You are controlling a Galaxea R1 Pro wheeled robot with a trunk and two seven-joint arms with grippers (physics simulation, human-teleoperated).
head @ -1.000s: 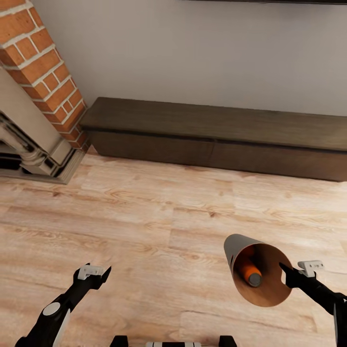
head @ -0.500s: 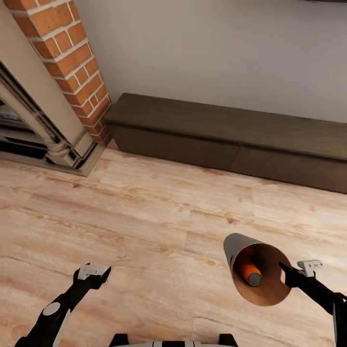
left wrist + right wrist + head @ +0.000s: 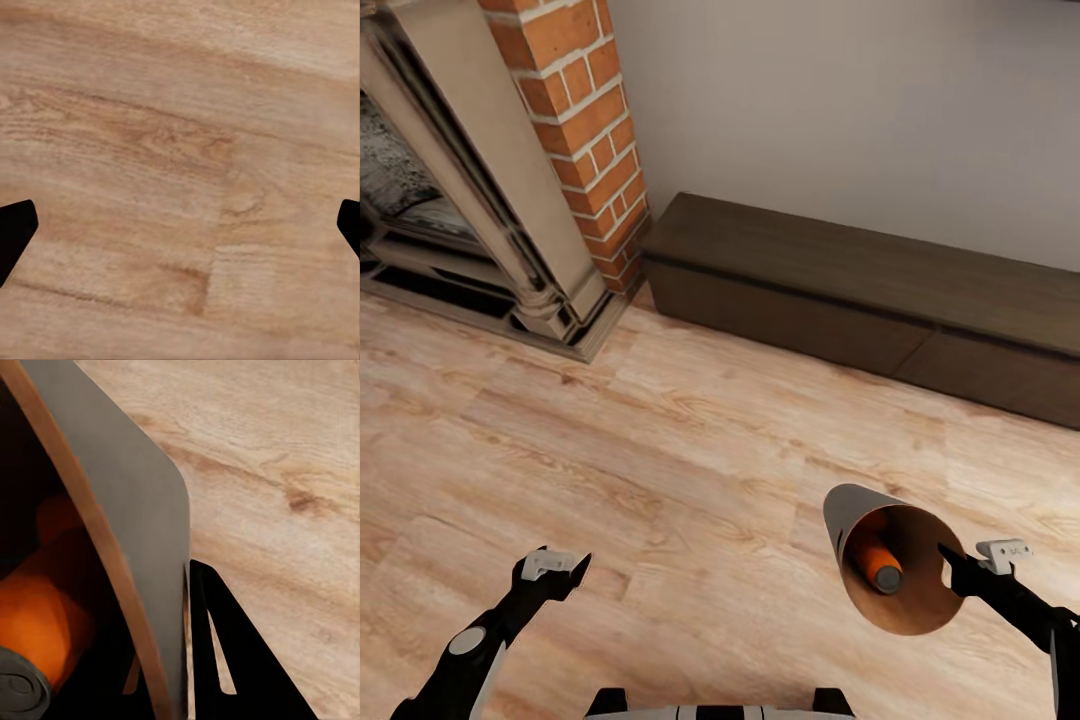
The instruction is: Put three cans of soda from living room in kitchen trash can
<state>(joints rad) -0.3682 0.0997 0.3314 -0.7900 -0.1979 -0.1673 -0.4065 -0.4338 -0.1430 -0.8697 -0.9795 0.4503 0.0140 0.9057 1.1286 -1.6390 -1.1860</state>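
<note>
Our right gripper (image 3: pixel 957 566) is clamped on the rim of the bin (image 3: pixel 860 508), which hangs tilted above the floor (image 3: pixel 690 470) at the head view's lower right, its mouth turned up toward the head camera. From the right wrist we see one dark finger (image 3: pixel 240 660) pressed against the grey outer wall of the bin (image 3: pixel 142 532), with the copper rim edge running just beside it. Inside the bin lies an orange can (image 3: pixel 875 562) on its side, grey top facing the mouth, resting against the glossy brown wall; behind it we see more orange, but we cannot tell whether that is a second can or a reflection. The right wrist view gives the same can (image 3: pixel 34 630) deep in shadow, with its grey end at the picture's corner. Our left gripper (image 3: pixel 552 567) hangs over bare floor at the lower left, holding nothing; in the left wrist view its two dark fingertips (image 3: pixel 15 232) stand wide apart at the picture's opposite edges, with only wood planks (image 3: pixel 180 172) between them. Ahead, a brick fireplace (image 3: pixel 575 130) with a pale moulded surround stands at the upper left, and a low dark wooden bench (image 3: pixel 860 285) runs along the grey wall (image 3: pixel 840 110) from the brick's foot off to the right.
</note>
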